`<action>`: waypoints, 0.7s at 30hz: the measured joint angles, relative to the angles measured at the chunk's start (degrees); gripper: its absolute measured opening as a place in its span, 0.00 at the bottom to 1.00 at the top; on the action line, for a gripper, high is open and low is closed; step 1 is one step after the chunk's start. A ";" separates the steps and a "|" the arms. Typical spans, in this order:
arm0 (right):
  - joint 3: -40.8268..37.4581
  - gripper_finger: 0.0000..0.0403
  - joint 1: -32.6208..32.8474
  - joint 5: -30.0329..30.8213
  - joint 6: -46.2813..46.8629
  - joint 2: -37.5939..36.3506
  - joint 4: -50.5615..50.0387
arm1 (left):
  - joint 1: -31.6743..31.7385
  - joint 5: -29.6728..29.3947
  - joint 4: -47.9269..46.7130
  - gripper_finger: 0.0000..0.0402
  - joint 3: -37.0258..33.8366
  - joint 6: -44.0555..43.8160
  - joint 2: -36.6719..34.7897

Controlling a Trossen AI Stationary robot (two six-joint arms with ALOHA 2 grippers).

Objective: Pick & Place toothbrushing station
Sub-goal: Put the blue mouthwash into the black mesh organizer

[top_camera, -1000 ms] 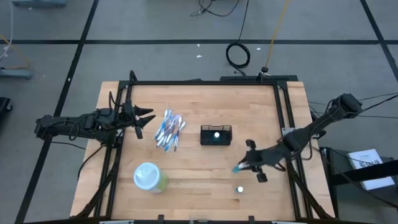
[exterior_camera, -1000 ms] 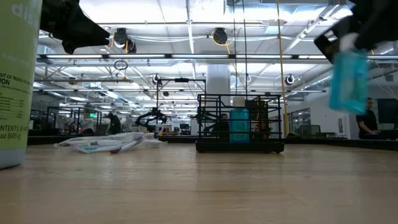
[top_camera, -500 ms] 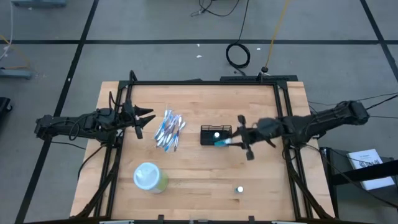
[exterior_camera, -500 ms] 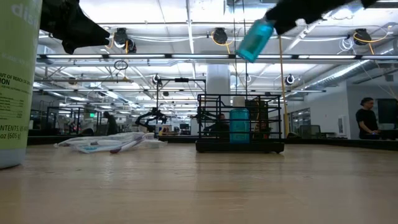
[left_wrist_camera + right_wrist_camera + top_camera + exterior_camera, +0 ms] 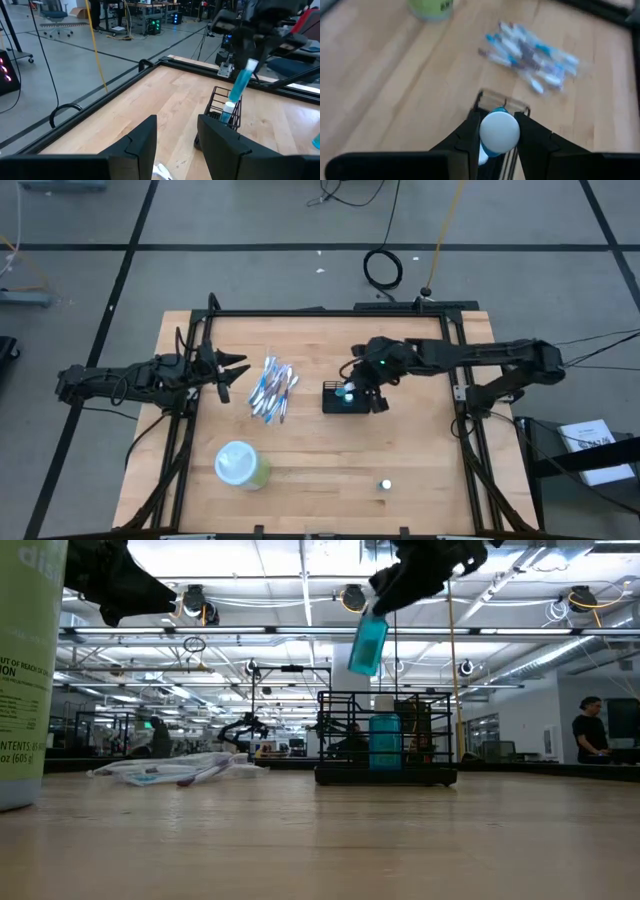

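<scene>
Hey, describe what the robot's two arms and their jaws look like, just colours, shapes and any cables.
Both arms are dark, nearly black, built of slim jointed segments. The left gripper ends in two flat, pointed black fingers with angular, wedge-shaped faces. The right gripper has the same matte black fingers. Thin dark cables trail from the right arm's base. No markings are legible.

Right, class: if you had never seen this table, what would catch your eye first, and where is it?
Most striking is the blue bottle hanging tilted in the air, clamped in the right gripper above the black wire caddy near the table's middle, where a second blue bottle already stands. Next, the heap of packaged toothbrushes left of the caddy, with the left gripper waiting beside it, fingers open.
</scene>
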 joint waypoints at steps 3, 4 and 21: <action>1.42 0.22 -0.85 0.00 -1.90 2.25 -1.51 | 0.00 0.01 -0.01 0.37 0.00 0.02 0.00; 1.57 0.22 -1.08 0.00 -2.40 2.77 -1.64 | 0.02 0.01 -0.01 0.37 0.00 0.00 0.00; 1.79 0.22 -2.68 -0.17 -4.11 4.93 -3.31 | 0.02 0.01 -0.01 0.37 0.00 0.02 0.00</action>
